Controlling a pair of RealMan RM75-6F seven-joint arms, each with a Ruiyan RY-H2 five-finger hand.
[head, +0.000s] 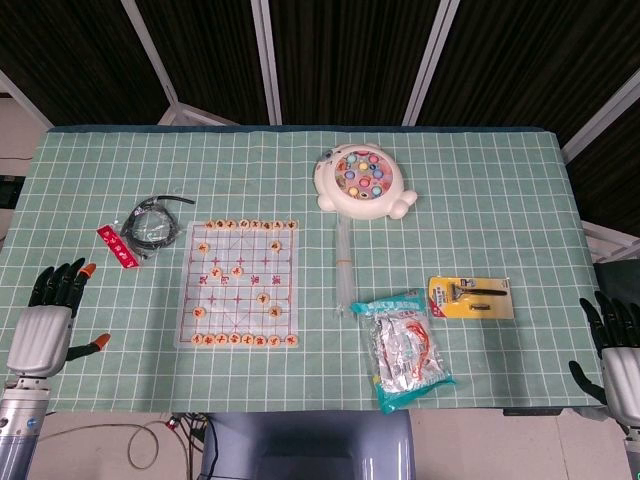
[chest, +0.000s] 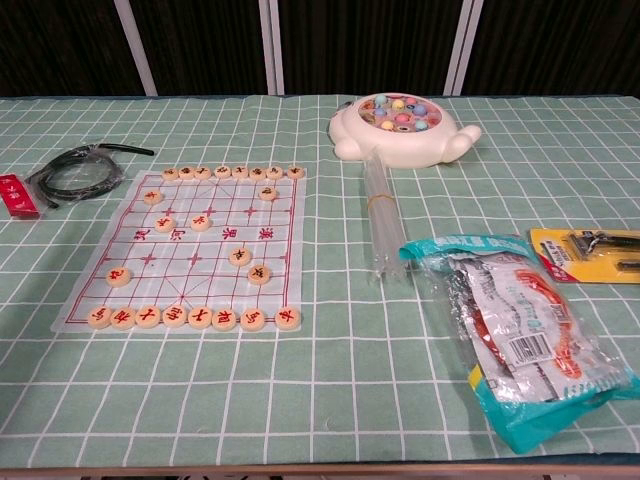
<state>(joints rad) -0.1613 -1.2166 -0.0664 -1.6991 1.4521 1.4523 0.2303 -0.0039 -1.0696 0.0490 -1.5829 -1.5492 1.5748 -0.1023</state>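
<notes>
A: Where is the left hand (head: 45, 325)?

B: At the near left corner of the bench (head: 480, 200), palm down, fingers spread and pointing away from the robot. It holds nothing. The thumb sticks out toward the board, well short of it.

A: And the right hand (head: 618, 355)?

B: At the near right corner, partly cut off by the head view's edge. What shows looks spread and empty, though I can't see all of it. The chest view shows neither hand.

A: What lies nearest the left one?

B: A red packet (head: 115, 247) near the left edge, with a coil of black cable (head: 150, 222) just beside it. The chess board (head: 241, 284) lies further in, pieces (head: 245, 226) lined along its far and near edges and a few scattered between.

A: And near the right?

B: A yellow carded razor (head: 471, 297), with a teal bag of sachets (head: 405, 350) toward the near edge. A clear tube (head: 344, 265) runs from the bag up to the white fishing toy (head: 364, 182) in the middle.
</notes>
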